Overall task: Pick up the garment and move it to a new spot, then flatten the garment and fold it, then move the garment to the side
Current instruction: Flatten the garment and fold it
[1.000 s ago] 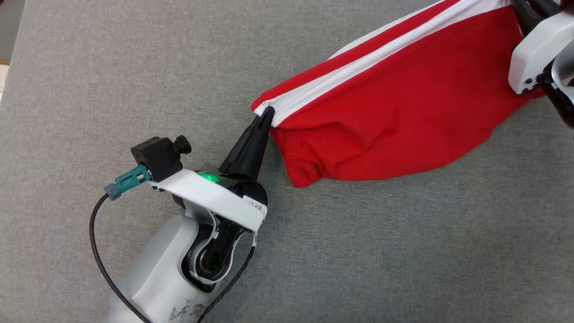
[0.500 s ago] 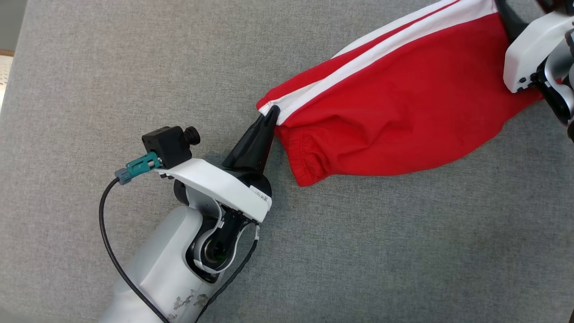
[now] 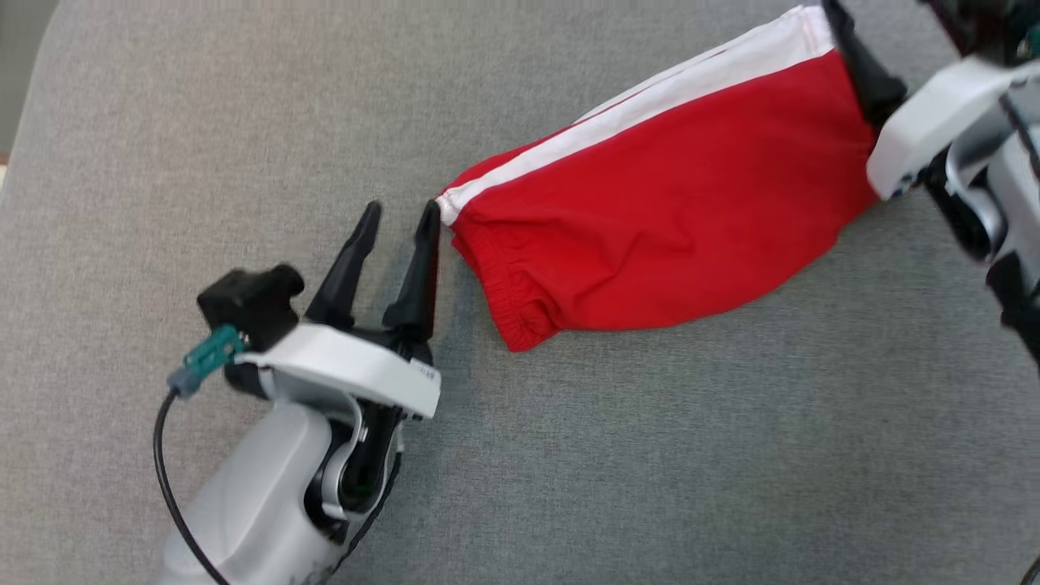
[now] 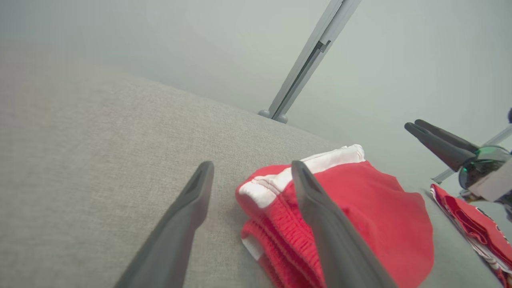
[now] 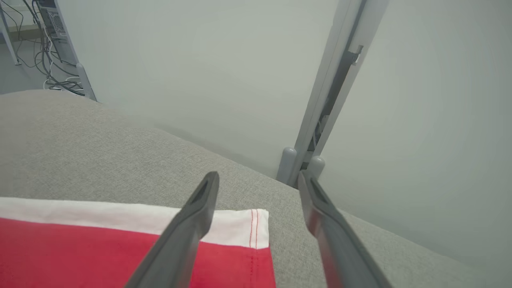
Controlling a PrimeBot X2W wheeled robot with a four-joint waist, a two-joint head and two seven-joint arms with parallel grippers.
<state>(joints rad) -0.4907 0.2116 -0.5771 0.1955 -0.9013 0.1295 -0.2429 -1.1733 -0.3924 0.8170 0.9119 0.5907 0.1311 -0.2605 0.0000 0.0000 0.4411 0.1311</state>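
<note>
My left gripper (image 3: pixel 396 221) gapes wide, empty, just beside the red garment's (image 3: pixel 650 236) waistband corner. My right gripper (image 5: pixel 259 176) is spread wide at the white-striped hem. The garment lies on grey fabric (image 3: pixel 244 122).

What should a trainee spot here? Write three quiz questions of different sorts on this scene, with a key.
1. True or false: the left gripper is clamped on the red garment.
2. The stripe along the garment's edge is: A white, B blue, C black.
3. Fill in: the right gripper has its fingers ___ at the garment's corner.
Key: 1 false, it stands open beside the garment; 2 A; 3 open.
</note>
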